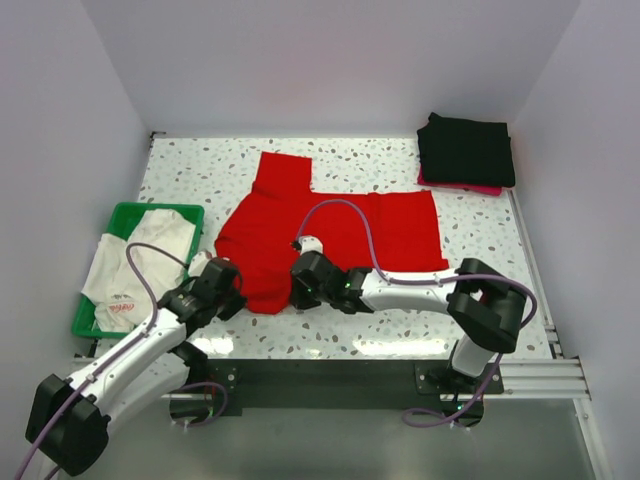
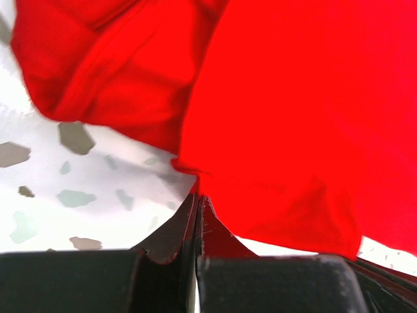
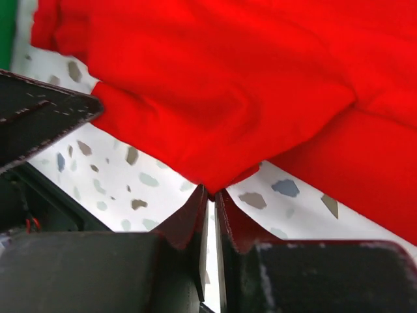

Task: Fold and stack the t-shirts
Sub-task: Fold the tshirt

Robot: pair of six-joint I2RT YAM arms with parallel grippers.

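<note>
The bright red t-shirt lies spread on the speckled table, one sleeve pointing to the back. My left gripper is shut on the shirt's near left edge. My right gripper is shut on a near corner of the red shirt, close beside the left gripper. A white t-shirt with small red print lies bunched in the green basket at the left. Folded black t-shirts sit stacked at the back right corner.
The green plastic basket stands at the table's left edge. A strip of pink cloth shows under the black stack. White walls close in the table on three sides. The left arm's body shows in the right wrist view.
</note>
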